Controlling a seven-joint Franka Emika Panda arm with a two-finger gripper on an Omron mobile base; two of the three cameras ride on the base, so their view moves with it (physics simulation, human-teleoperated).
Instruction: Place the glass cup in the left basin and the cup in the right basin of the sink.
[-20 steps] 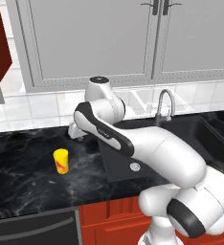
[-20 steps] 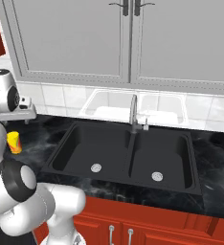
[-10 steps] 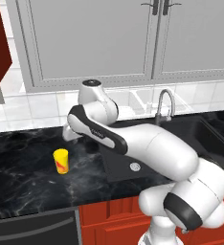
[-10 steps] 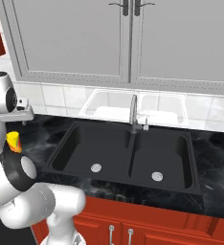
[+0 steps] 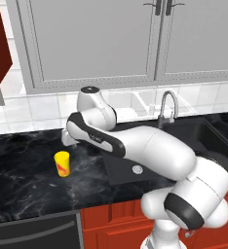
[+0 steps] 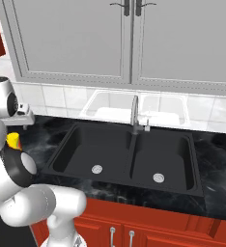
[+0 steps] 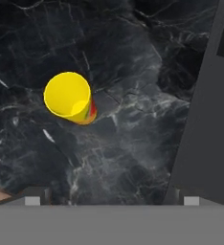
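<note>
Black marbled worktop [image 5: 23, 185] runs under pale grey wall cabinets [image 6: 129, 38] and a white tiled backsplash [image 5: 33, 109], with red lower cabinet fronts [image 6: 148, 226] below. Far left on the worktop, in the left base view, the cup [image 5: 62, 164] stands upright, a small bright yellow cylinder with a red-orange mark on its side, resting on bare stone well apart from the sink [image 6: 129, 176]. Just up and to the right of the cup, the white arm bends down over the worktop, and its hand [image 5: 68, 139] hangs above the stone near the cup without touching it. In the hand view, the cup [image 7: 69, 97] is seen from above, its open mouth showing and nothing gripped; the hand is spread wide and empty. Further right lies the matte black double sink: first the left basin [image 6: 93, 149], the wider bowl with a round silver drain, then a centre divider with a curved chrome faucet [image 6: 135, 113] behind it, then the right basin [image 6: 163, 157], narrower, with its own silver drain. Both bowls hold only their drains.
</note>
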